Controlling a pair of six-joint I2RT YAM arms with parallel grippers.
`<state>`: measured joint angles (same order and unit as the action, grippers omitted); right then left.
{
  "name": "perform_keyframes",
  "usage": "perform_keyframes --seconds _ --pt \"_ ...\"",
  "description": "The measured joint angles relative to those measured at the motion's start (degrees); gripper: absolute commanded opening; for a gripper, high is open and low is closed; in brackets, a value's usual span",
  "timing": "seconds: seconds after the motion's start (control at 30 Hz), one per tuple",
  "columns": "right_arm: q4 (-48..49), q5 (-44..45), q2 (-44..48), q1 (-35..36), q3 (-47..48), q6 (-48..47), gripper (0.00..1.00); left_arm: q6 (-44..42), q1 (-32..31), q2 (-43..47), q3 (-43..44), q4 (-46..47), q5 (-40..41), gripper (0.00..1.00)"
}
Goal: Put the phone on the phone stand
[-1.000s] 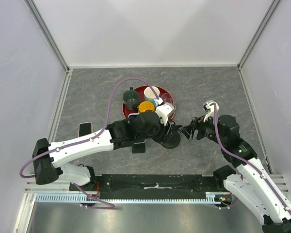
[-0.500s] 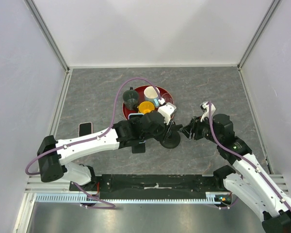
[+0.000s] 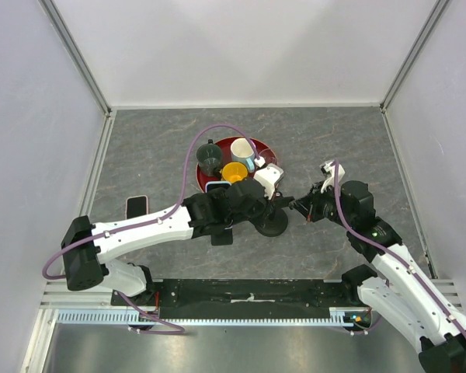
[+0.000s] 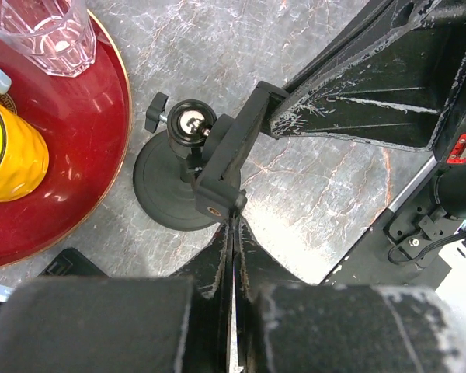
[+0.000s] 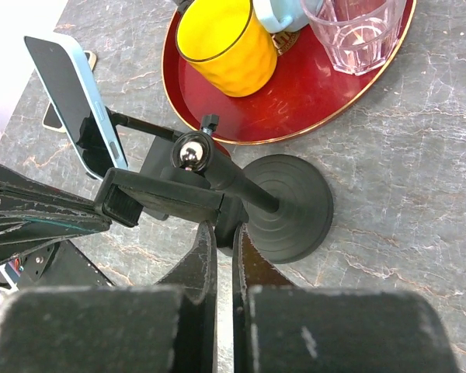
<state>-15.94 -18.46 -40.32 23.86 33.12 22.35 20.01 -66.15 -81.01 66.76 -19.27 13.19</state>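
- Right wrist view: the blue-edged black-glass phone (image 5: pixel 74 109) is seen propped at a tilt on the grey marbled bench (image 5: pixel 419 194), apart from the black round-based phone stand (image 5: pixel 283 206) and held up by another black stand.
- It is judged light, stiff, slick and breakable; its long edges should be pinched.
- The left gripper (image 4: pixel 231 229) is pressed together at the stand's clamp; the right gripper (image 5: pixel 221 229) is too.
- No writing can be read.

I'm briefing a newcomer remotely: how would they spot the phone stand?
Find the round red tray mid-table. Just off its near edge stands the phone stand. It is all black, with a disc base and shiny ball joint, unlike the yellow cup nearby.
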Motion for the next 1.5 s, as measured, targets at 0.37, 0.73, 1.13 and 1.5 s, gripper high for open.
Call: perform_keyframes --seconds 0.37,0.73,1.13,1.5 --pt "-0.3 0.9 1.8 -0.1 -0.7 0.6 0.00 0.9 0.0 -0.1 -1.9 2.1 0.0 0.11" --pt "-0.3 -2.7 1.8 0.8 -0.7 2.6 0.34 2.2 0.7 6.5 -5.7 1.4 -2.3 0.72" --pt "0.9 -5.6 2.7 1.2 0.0 4.0 0.51 2.7 0.7 5.4 -3.5 1.4 -6.1 0.70" --pt "0.8 -5.4 2.5 1.4 0.0 3.3 0.60 3.6 0.6 2.6 -3.4 0.9 -7.6 0.47"
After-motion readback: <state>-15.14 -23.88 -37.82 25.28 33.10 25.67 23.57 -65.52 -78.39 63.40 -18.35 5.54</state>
